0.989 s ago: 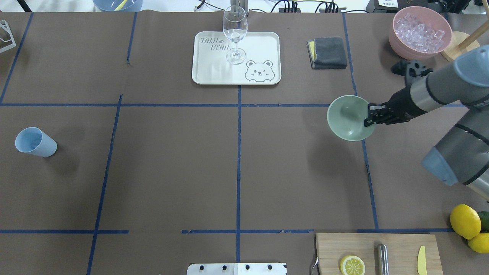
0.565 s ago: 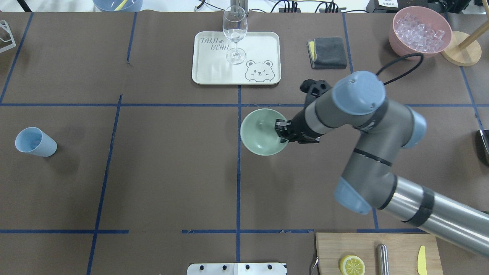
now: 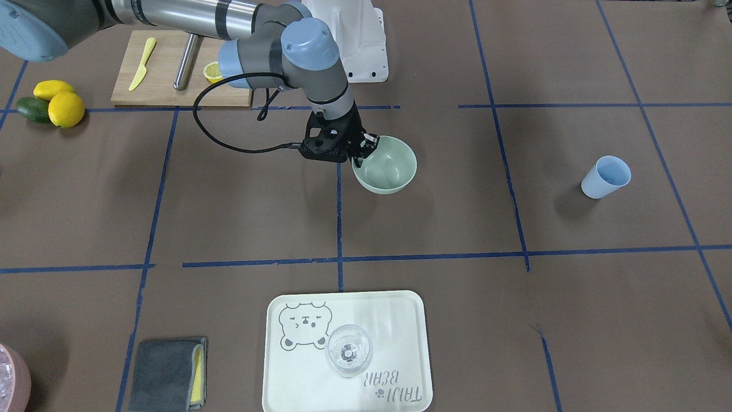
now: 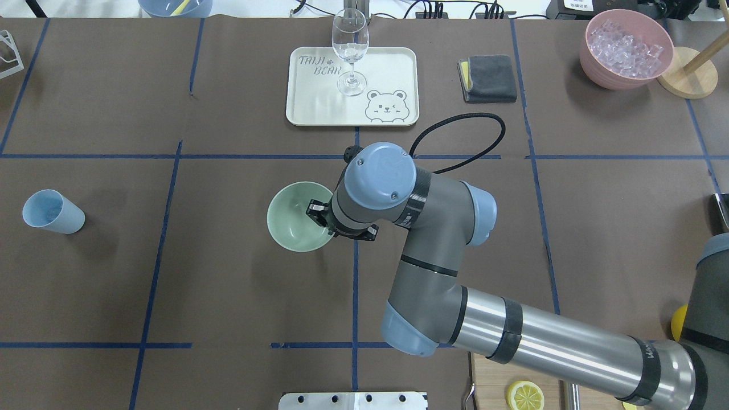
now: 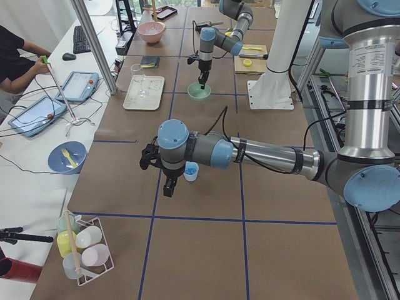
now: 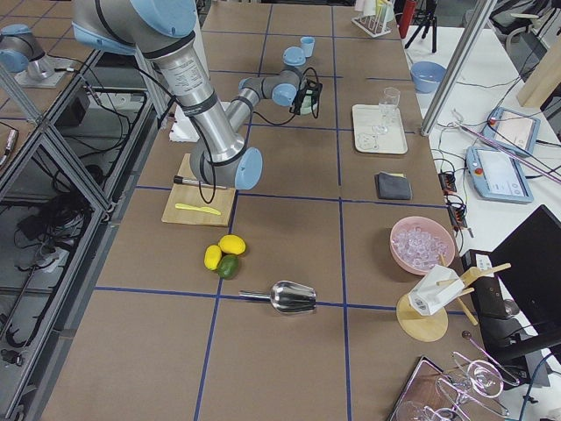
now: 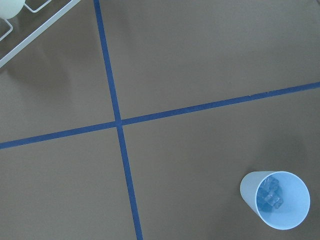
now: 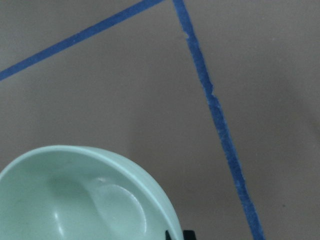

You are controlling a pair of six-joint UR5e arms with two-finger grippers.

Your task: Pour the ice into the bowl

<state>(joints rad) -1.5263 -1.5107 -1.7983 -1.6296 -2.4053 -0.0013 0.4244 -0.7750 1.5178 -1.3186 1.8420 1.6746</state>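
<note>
My right gripper [image 4: 320, 213] is shut on the right rim of the pale sage-green bowl [image 4: 291, 219], just left of the table's centre line. The bowl is empty and low over the table; I cannot tell whether it touches. It also shows in the front view [image 3: 389, 169] and the right wrist view [image 8: 75, 195]. The ice [image 7: 270, 197], a few clear cubes, lies in the light blue cup [image 4: 52, 212] at the far left. My left gripper [image 5: 169, 186] shows only in the exterior left view, beside the cup; it is open.
A pink container [image 4: 592, 62] full of ice cubes stands at the back right beside a grey cloth [image 4: 488, 78]. A white tray [image 4: 387, 74] with a wine glass [image 4: 349, 51] is at the back centre. A cutting board [image 3: 171, 68], lemons [image 3: 57, 103] and a metal scoop [image 6: 289, 296] are on the right.
My right arm has carried the bowl leftward from the right side of the table to just past the centre line. The cup, tray and glass have not moved.
</note>
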